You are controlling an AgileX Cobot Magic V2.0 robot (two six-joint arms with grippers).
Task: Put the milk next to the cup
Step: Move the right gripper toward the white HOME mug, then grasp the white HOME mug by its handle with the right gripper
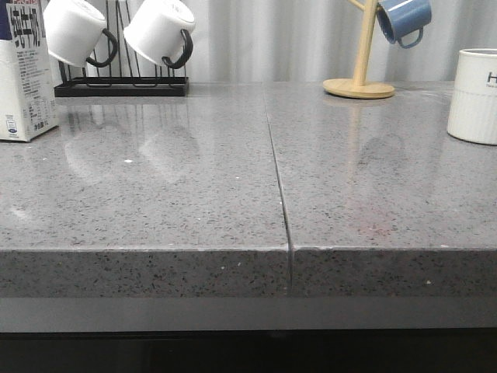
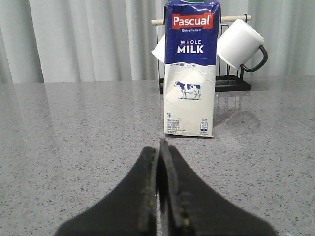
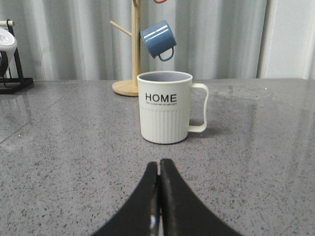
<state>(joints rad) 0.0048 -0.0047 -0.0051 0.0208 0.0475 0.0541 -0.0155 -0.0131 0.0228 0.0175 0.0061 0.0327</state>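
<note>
The milk carton [image 1: 25, 74] stands upright at the far left of the grey counter, cut off by the front view's edge. In the left wrist view the milk [image 2: 190, 69] shows its blue top, "WHOLE MILK" and a cow. My left gripper [image 2: 159, 145] is shut and empty, a short way before the carton. The cream "HOME" cup [image 3: 165, 106] stands upright with its handle to one side; the front view shows the cup [image 1: 474, 95] at the far right. My right gripper [image 3: 159, 163] is shut and empty, just short of the cup. Neither gripper shows in the front view.
A black rack [image 1: 123, 84] with two black-handled white mugs [image 1: 159, 29] stands at the back left. A wooden mug tree [image 1: 360, 74] holding a blue mug [image 1: 404, 19] stands at the back right. A seam [image 1: 278, 179] runs down the counter's middle.
</note>
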